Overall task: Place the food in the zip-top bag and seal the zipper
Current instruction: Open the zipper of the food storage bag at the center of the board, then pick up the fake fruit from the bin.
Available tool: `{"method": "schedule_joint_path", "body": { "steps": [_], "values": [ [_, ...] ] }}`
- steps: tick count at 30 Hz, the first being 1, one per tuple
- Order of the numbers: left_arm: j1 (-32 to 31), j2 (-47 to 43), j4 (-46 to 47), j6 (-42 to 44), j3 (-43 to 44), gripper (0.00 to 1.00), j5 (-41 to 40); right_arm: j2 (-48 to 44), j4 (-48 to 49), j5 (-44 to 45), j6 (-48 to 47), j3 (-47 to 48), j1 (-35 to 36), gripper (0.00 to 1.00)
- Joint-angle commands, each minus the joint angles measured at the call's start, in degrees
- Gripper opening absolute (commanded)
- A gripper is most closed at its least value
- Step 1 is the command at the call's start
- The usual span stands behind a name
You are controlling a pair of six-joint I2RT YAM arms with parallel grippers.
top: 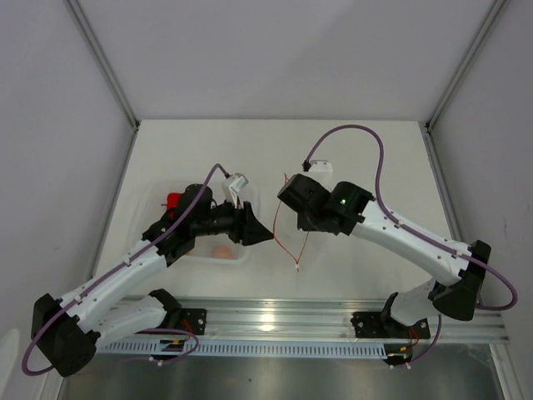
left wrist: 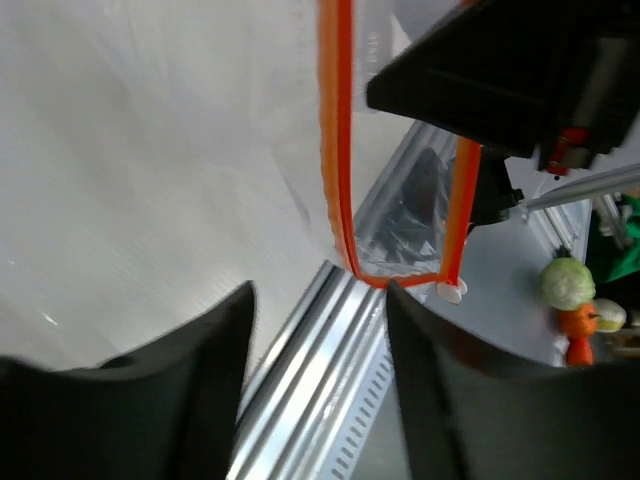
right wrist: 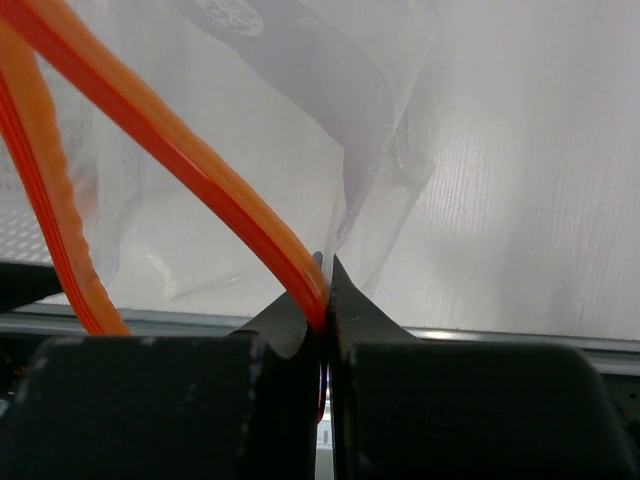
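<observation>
We judge loading not yet begun: right jaws clenched on the zipper [right wrist: 200,160] dangle the zip-top bag [right wrist: 250,230] between our arms, while the released left jaws must next fetch food [top: 173,200].

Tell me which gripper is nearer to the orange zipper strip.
Right. The right gripper is shut on the zipper strip; the left gripper is open, the strip hanging ahead of it, untouched.

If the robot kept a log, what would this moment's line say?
right gripper: shut on zipper | left gripper: open, empty | zip-top bag: held up, mouth open | orange food piece: in tray
</observation>
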Motion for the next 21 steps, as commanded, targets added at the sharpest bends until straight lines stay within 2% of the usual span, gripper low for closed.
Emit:
{"method": "schedule_joint_path", "body": {
  "steps": [1, 2, 3, 4, 8, 12, 14, 15, 17, 21],
  "values": [
    [-0.03, -3.91, 1.37, 2.39, 1.16, 0.65, -0.23, 1.22, 2.81, -1.36, -0.06, 0.8, -2.22, 0.0],
    [-0.03, -4.61, 1.1, 2.66, 1.51, 0.81, -1.89, 1.13, 3.52, -2.59, -0.76, 0.54, -3.01, 0.0],
    [-0.03, -5.4, 0.92, 2.92, 1.51, 0.92, -2.61, 1.13, 4.39, -3.12, -1.2, 0.54, -3.36, 0.0],
    [-0.03, -6.54, 0.66, 3.19, 1.51, 0.99, -3.22, 1.3, 4.66, -3.56, -1.55, 0.45, -3.71, 0.0],
    [0.05, -9.53, 0.66, 3.37, 1.69, 1.0, -6.82, 2.36, 5.1, -4.71, -3.05, 0.98, -4.86, 0.0],
    [0.05, -14.19, -3.9, 0.82, 2.65, 1.0, -21.39, 3.06, 5.37, -5.15, -3.58, 0.98, -5.82, 0.0],
    [0.06, -15.16, -11.68, -0.76, 3.97, 1.0, -27.81, 4.03, 5.02, -5.32, -3.66, 1.68, -6.09, 0.0],
    [0.14, -14.73, -15.13, -2.07, 6.93, 0.99, -34.89, 4.29, 4.84, -5.32, -3.93, 1.94, -6.18, 0.0],
    [1.1, -11.48, -24.95, -4.18, 9.06, 1.0, -40.91, 4.99, 4.05, -5.32, -4.19, 3.08, -6.35, 0.0],
    [4.35, -4.46, -30.35, -4.63, 10.57, 0.99, -43.22, 4.91, 3.44, -5.06, -5.42, 4.05, -6.97, 0.0]
  ]
}}
